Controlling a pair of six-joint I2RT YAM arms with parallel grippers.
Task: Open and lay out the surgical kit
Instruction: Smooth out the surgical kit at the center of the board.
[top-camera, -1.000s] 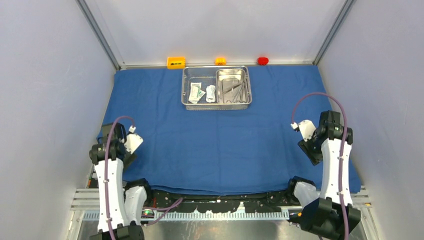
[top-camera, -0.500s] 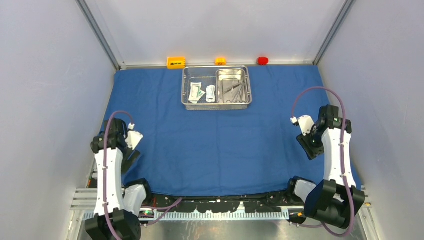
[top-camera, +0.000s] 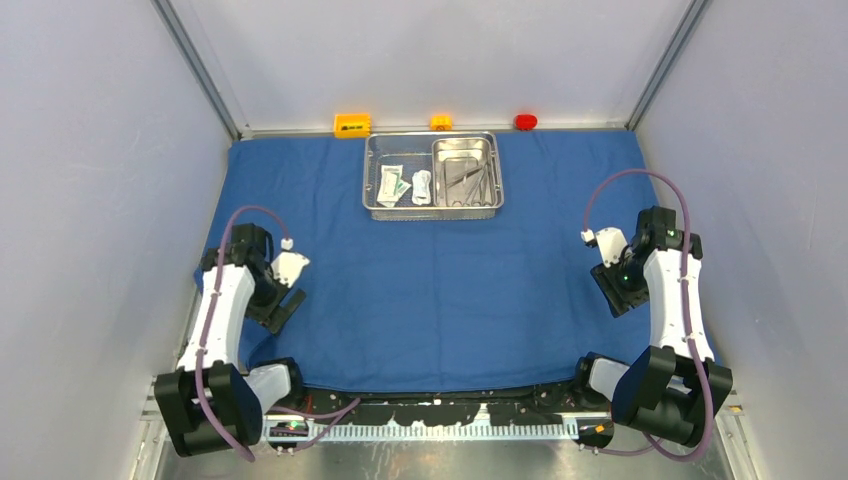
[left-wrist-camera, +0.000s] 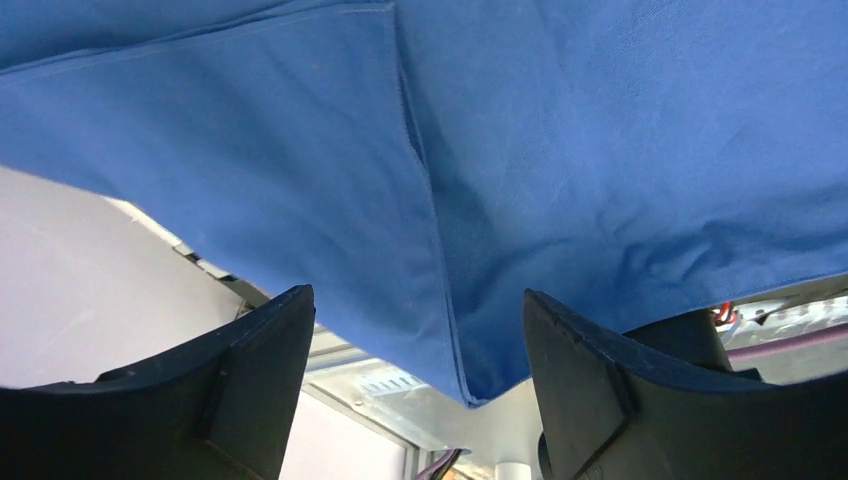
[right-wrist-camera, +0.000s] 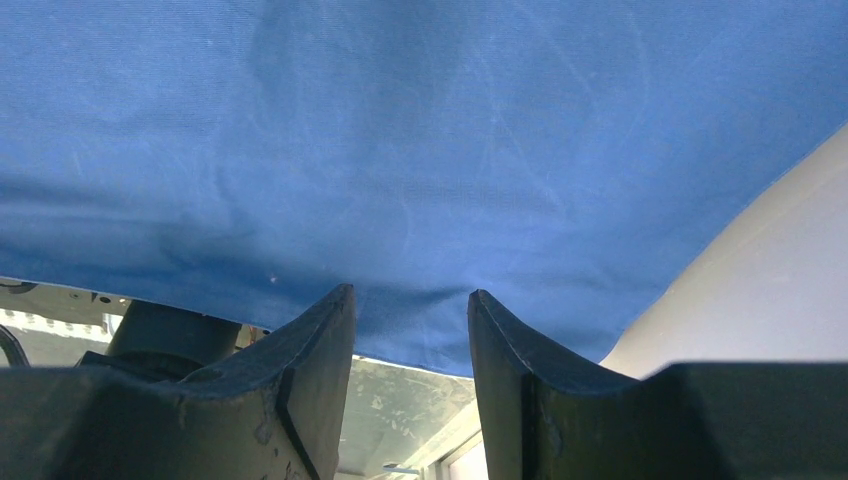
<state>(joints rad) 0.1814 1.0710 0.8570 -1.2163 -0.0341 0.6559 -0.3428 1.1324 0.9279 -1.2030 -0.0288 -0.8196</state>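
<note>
top external view: blue cloth (top-camera: 440, 290) lies mostly spread, its near left corner folded over, mesh tray (top-camera: 368, 178) at its 12 o'clock edge, contents too small to tell apart. left claw (left-wrist-camera: 415, 295) gapes wide over the 7 o'clock corner. right claw (right-wrist-camera: 410, 293), at 4 o'clock, seems parted and holds nothing.

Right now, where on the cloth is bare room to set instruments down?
Widest bare patch: the middle of the blue cloth, bordered by the mesh tray beyond and the left gripper and right gripper at the sides. Bare strips also flank the tray. Crowded: inside the tray, with packets and the smaller pan of instruments.
</note>
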